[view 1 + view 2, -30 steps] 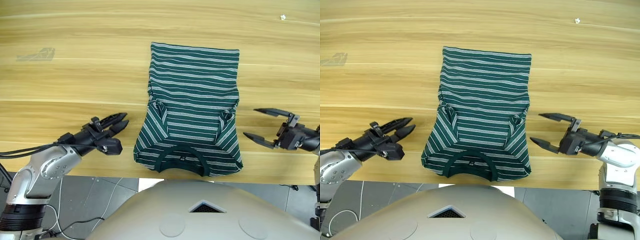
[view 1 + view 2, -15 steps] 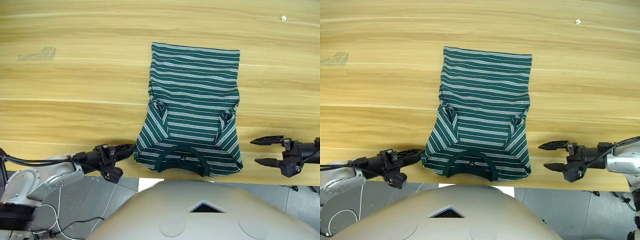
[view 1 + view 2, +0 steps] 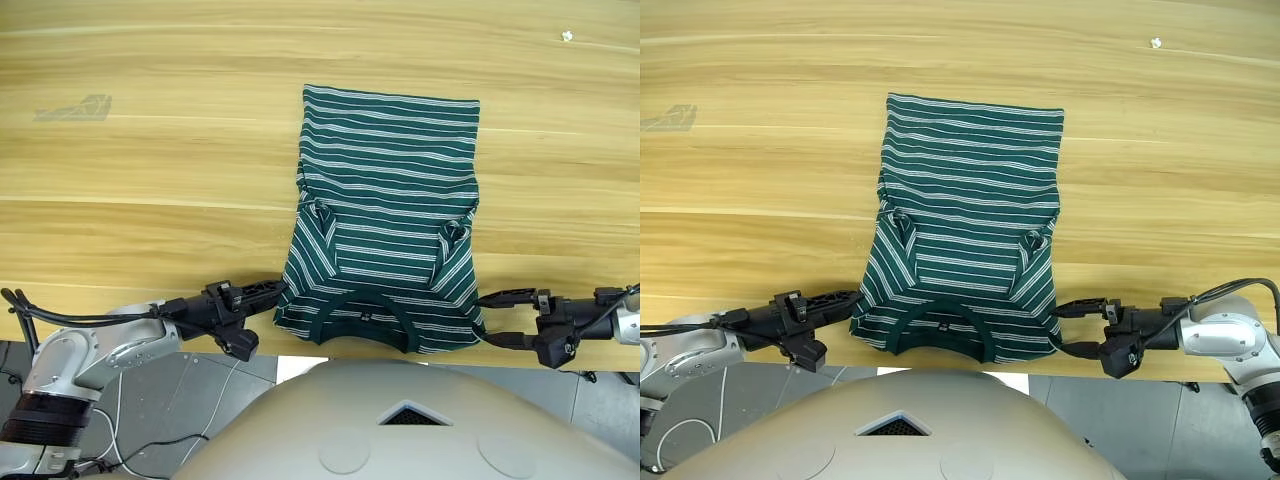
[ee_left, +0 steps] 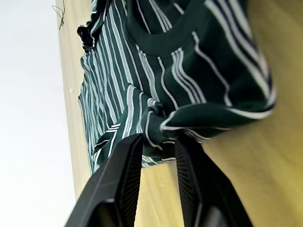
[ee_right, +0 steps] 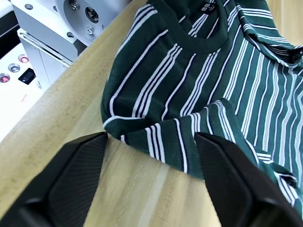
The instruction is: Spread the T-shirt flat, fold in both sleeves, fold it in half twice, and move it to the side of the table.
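Note:
The dark green, white-striped T-shirt (image 3: pixel 385 220) lies flat on the wooden table (image 3: pixel 150 170). Both sleeves are folded in and the collar (image 3: pixel 365 305) is at the near edge. My left gripper (image 3: pixel 272 290) is at the shirt's near-left shoulder corner. The left wrist view shows the left gripper (image 4: pixel 158 139) slightly open around bunched fabric of that corner. My right gripper (image 3: pixel 482 318) is open at the near-right shoulder corner. In the right wrist view the right gripper (image 5: pixel 151 137) has one finger on each side of that corner, not pinching it.
The table's front edge (image 3: pixel 140 345) runs just under both grippers, with floor and cables below. A faint grey mark (image 3: pixel 72 108) lies at the far left and a small white scrap (image 3: pixel 566 36) at the far right. Bare wood surrounds the shirt.
Both grippers dropped to the table's front edge and moved inward to the shirt's near corners. The left one reached the near-left corner and nudged it slightly inward.

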Robot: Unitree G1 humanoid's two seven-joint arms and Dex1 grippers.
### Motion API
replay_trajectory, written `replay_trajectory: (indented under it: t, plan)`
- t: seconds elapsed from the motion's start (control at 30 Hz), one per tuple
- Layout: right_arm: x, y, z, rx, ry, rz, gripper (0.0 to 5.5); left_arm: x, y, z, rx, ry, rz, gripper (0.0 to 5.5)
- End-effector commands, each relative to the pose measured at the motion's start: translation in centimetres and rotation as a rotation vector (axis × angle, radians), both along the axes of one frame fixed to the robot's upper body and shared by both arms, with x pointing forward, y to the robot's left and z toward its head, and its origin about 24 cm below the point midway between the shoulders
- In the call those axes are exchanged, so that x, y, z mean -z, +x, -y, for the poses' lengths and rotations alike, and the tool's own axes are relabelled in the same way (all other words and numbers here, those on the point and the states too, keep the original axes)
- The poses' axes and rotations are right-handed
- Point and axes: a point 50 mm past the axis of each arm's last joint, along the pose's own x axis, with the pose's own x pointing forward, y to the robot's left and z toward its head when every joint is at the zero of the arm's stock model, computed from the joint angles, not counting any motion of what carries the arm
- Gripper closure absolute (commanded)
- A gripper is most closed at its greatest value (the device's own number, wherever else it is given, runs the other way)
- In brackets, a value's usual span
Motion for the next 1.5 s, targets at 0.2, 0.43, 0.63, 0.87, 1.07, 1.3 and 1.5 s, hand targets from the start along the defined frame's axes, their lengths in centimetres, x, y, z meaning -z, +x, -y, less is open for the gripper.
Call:
replay_trajectory:
  t: [0.2,0.43,0.63,0.87,1.07,1.3,1.5]
  plan:
    - [1.8,-1.5,0.3,0.000,-0.080,-0.112,4.12,0.3,-0.2,-0.4,0.023,0.034,-0.013,5.50]
    - [1.7,-0.6,-0.1,0.007,-0.068,-0.093,5.46,0.7,-0.6,-0.6,0.013,0.064,-0.045,5.50]
    - [-0.3,1.2,-1.9,0.197,0.099,-0.246,5.49,0.3,-2.2,-1.1,-0.125,0.097,-0.254,5.50]
    - [-3.4,1.1,-2.7,0.365,0.235,-0.762,5.49,-3.8,-2.6,-0.2,-0.301,0.009,-0.542,5.50]
    - [-5.8,2.7,-2.2,0.388,0.304,-0.854,5.49,-5.3,-1.9,-0.5,-0.379,-0.044,-0.668,5.50]
    - [-5.5,2.6,-1.9,0.399,0.327,-0.851,5.49,-7.3,-1.4,-1.5,-0.444,-0.115,-0.809,5.50]
    - [-5.2,5.5,-1.9,0.404,0.350,-0.725,5.49,-8.0,2.5,-1.7,-0.444,-0.193,-0.771,5.50]
